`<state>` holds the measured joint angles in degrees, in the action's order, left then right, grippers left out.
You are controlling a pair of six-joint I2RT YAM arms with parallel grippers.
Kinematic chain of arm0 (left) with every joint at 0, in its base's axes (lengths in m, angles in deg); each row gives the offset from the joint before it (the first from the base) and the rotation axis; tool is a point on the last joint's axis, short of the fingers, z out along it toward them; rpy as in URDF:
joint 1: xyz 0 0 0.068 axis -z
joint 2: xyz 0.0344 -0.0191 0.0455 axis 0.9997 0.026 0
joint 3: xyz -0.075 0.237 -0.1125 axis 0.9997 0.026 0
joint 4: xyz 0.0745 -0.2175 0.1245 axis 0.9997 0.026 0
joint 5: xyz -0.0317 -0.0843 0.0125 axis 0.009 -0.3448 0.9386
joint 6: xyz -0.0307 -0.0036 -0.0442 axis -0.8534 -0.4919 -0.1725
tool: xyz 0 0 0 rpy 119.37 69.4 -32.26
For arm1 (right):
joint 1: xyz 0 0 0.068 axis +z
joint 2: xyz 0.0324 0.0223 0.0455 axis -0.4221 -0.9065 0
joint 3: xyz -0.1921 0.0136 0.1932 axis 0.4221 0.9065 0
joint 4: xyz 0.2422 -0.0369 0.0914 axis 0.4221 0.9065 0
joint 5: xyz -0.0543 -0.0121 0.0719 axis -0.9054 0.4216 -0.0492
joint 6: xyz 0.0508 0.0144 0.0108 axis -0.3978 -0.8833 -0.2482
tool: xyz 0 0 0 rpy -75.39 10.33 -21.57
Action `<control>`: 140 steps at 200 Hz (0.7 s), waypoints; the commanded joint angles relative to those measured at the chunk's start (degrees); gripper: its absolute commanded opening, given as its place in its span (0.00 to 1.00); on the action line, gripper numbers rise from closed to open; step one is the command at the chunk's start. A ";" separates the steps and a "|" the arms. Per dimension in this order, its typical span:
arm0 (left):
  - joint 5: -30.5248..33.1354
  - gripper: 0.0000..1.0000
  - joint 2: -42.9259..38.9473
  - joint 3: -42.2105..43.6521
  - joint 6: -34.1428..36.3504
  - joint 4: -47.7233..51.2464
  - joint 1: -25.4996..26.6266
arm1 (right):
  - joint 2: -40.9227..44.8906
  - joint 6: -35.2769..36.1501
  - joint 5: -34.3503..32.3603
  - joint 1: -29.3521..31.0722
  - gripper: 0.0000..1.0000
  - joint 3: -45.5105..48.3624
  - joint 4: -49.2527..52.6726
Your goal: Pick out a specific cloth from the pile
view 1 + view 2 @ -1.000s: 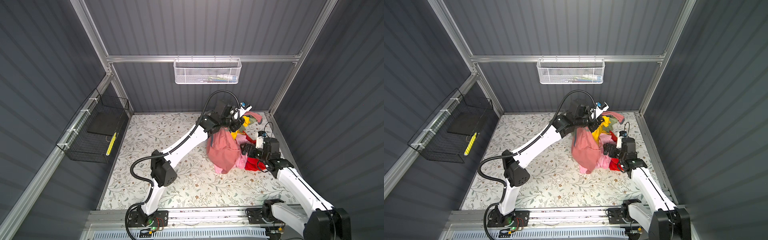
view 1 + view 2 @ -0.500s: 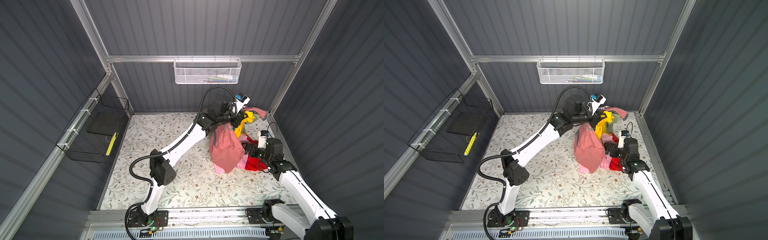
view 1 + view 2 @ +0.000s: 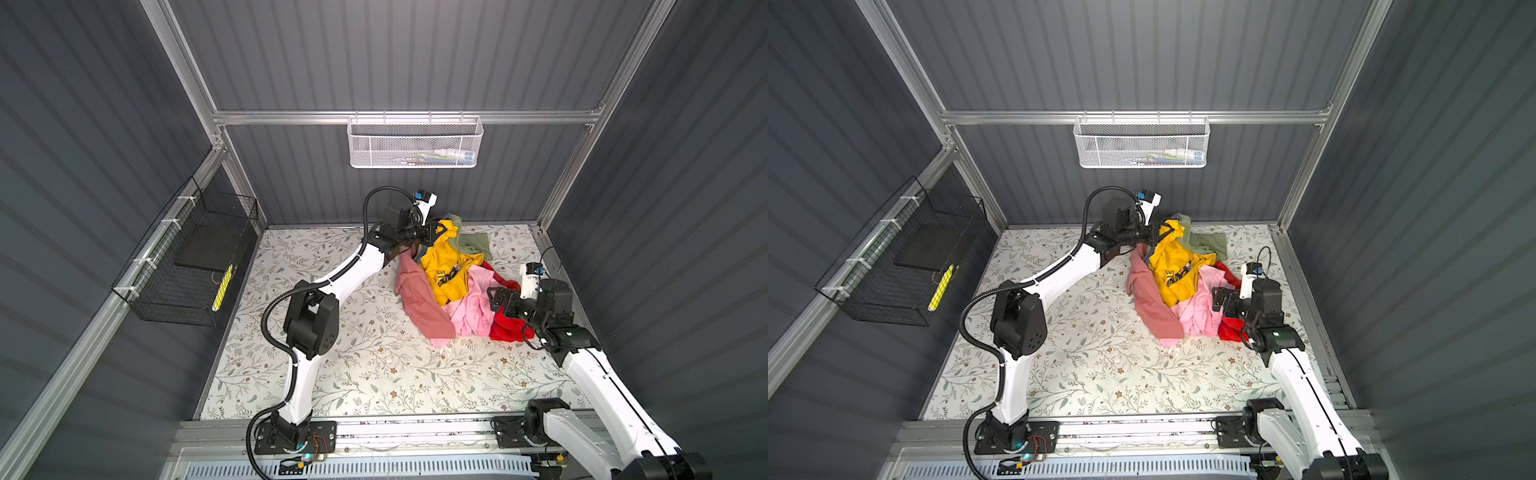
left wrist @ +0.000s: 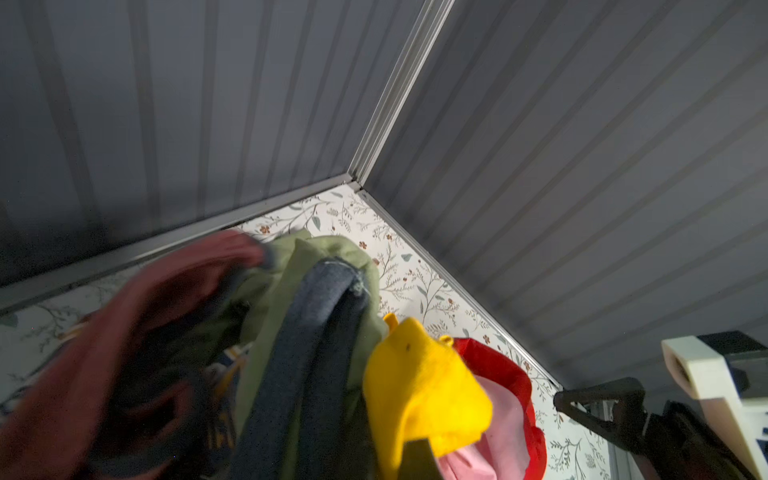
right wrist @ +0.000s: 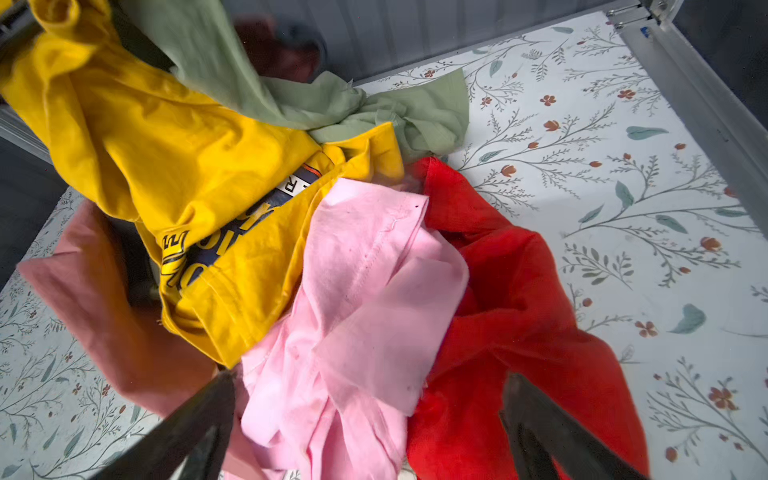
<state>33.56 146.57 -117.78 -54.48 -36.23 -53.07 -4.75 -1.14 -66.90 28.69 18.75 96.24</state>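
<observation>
The tabletop (image 3: 332,374) is showing a smooth, pale covering printed with leafy sprigs and small red flowers. The pile (image 3: 457,320) is lying in its far right quarter as a crumpled heap of soft garments. A salmon-pink shirt (image 3: 422,305) is draping down the pile's left flank. A light pink garment (image 5: 365,291) with a stitched seam is folding across the middle. A bright red garment (image 3: 505,328) is bunching at the near right edge. A thin olive green garment (image 3: 473,243) is trailing toward the back wall.

The cloth (image 3: 442,264) is hanging over the top of the pile, between the salmon-pink shirt and the light pink garment. It is showing matte, creased mustard-yellow fabric with a dark blue lettered print across its folds.

The left gripper (image 3: 435,233) is clamping tight on the cloth's raised upper end, with olive and salmon fabric bunching beside it. The right gripper (image 3: 495,300) is hovering over the light pink and red fabric, jaws standing wide and holding nothing.
</observation>
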 commanded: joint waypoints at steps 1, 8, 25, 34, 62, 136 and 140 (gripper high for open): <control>1.01 0.00 -1.80 2.98 0.75 -0.75 0.55 | -0.58 0.65 0.77 -0.20 0.99 -1.25 0.75; 1.87 0.00 -1.66 4.03 1.33 -0.20 0.60 | -0.83 0.66 0.95 -0.22 0.99 -1.53 0.85; 3.59 0.00 -1.54 6.09 2.66 0.74 0.59 | -1.35 0.66 0.96 -0.13 0.99 -1.76 1.12; 4.15 0.00 -1.63 7.04 2.79 0.73 0.59 | -1.38 0.66 0.99 -0.22 0.99 -1.77 1.13; 3.65 0.00 -1.54 8.00 3.48 1.95 0.68 | -1.91 0.41 0.97 -0.25 0.99 -1.83 0.97; 17.26 0.35 -2.24 8.15 7.82 10.53 0.65 | -3.14 0.09 0.79 -0.23 0.99 -2.18 1.53; 18.30 0.37 -2.48 8.32 8.21 10.81 0.66 | -3.14 0.12 0.72 -0.21 0.99 -2.13 1.50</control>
<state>44.19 146.57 -109.21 -49.46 -30.92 -52.46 -7.68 -1.20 -66.55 28.65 18.07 97.07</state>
